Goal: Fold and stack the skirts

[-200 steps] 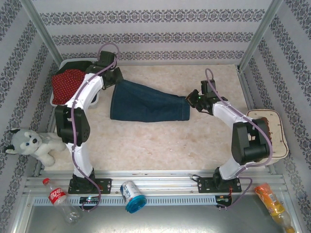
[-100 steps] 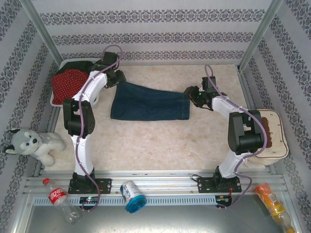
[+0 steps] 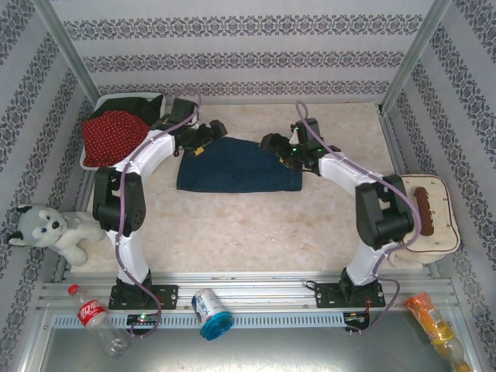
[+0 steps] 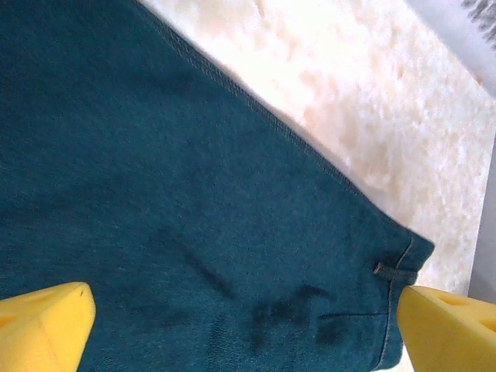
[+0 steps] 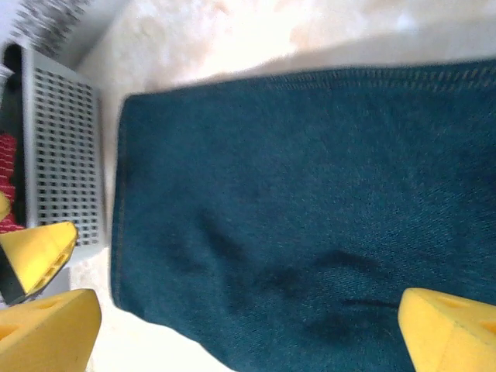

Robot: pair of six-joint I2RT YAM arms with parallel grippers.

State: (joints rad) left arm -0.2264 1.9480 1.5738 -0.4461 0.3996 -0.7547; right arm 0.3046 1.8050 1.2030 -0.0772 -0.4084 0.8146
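The denim skirt lies flat, its long axis left to right across the desk. The left tool and right tool gape wide, both empty.

- Denim skirt lies flat on the pale table, stitched hem edge facing left.
- Right gripper above it, yellow fingertips spread wide, nothing between them.
- White mesh basket at left, near the hem; red cloth inside.
- Third yellow pad beside the basket.
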